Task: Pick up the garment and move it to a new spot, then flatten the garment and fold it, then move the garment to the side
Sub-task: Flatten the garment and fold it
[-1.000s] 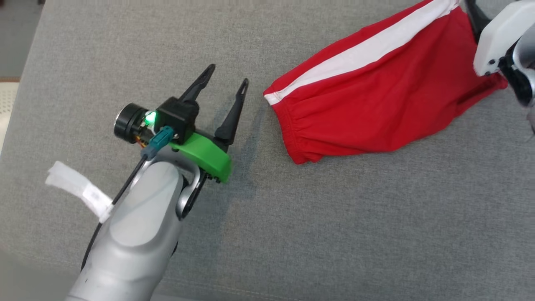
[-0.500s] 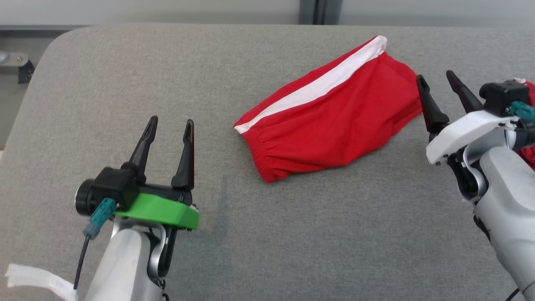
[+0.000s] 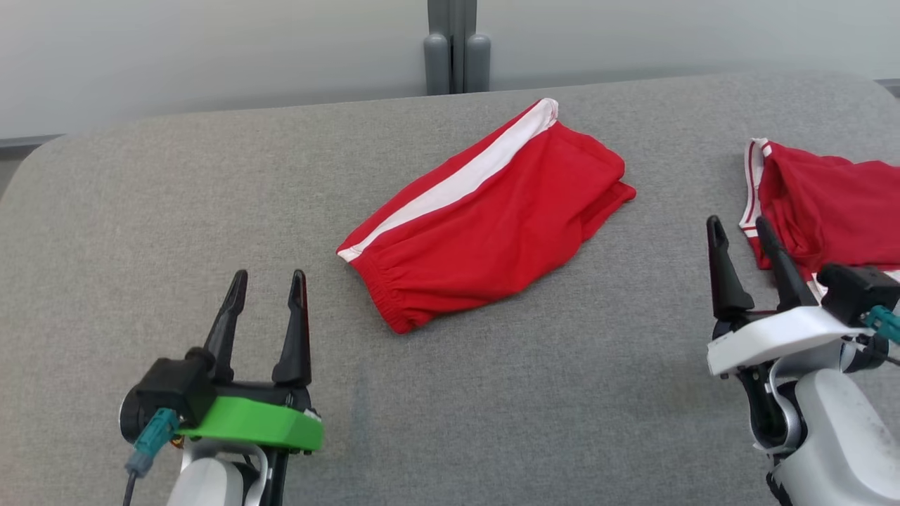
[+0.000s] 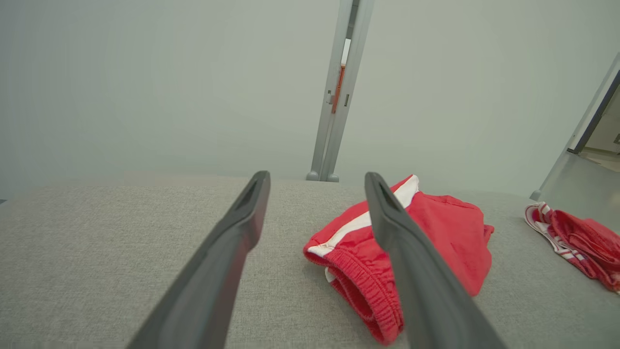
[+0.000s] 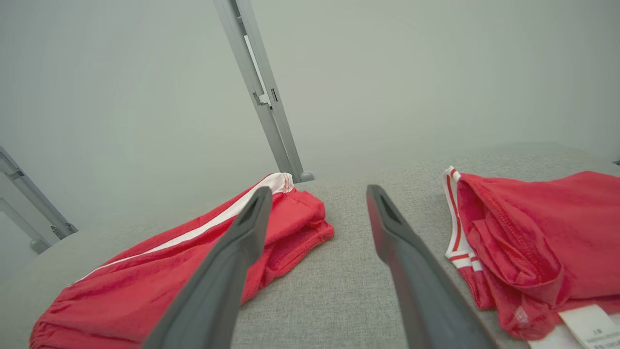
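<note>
Red shorts [image 3: 492,225] with a white side stripe lie folded in the middle of the grey padded table [image 3: 176,211]; they also show as the shorts [image 4: 436,232] in the left wrist view and the shorts [image 5: 169,271] in the right wrist view. A second red garment [image 3: 830,204] with white and red trim lies crumpled at the far right. My left gripper [image 3: 270,275] hovers open near the front left, well apart from the shorts. At the front right my right gripper [image 3: 738,223] stands open, just left of the trimmed garment [image 5: 533,228]. Both hold nothing.
A pale wall with a grey metal post [image 3: 450,49] runs right behind the table's far edge. The table's rounded corners show at the back left and back right. Bare grey surface stretches between both grippers and in front of the shorts.
The head view has swung up and over, bringing the wall and the second garment into sight. Both grippers have drawn back toward the near edge, the right one away from the shorts' end.
</note>
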